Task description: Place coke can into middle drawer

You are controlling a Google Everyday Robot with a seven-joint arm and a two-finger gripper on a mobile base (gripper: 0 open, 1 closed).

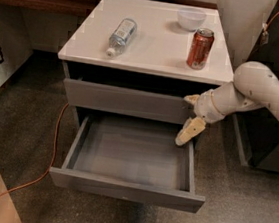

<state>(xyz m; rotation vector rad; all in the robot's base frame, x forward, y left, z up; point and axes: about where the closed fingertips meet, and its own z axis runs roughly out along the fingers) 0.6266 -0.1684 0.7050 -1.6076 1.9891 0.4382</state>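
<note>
**Item 1 — coke can** [200,48]. It stands upright on the white cabinet top [151,54], near the top's 3 o'clock edge. A small white bowl [191,18] sits at the can's 11 o'clock. A water bottle [121,36] lies on its side well apart at 9 o'clock.

Handling, by judgement: the metal wall is thin, rigid enough for a modest squeeze but easy to dent. The skin is smooth and probably slippery, and the can is light. Take hold across the mid-body, below the silver rim, with the jaws level, not by the top.

**Item 2 — middle drawer** [125,190]. It is pulled out beneath the shut upper drawer front [125,101], with its shallow grey tray facing up and ready to receive the can.

**Item 3 — gripper** [191,115]. It hangs at the drawer's 2 o'clock corner, just above the right wall, at roughly 6 o'clock from the can and well below it. The fingers are spread apart and hold nothing.

**Item 4 — orange cable** [51,143]. It lies on the floor at the cabinet's 8 o'clock, away from your path.

**Note.** You will likely need to rise past the top's edge and approach the can from 3 o'clock, keeping off the bowl.
</note>
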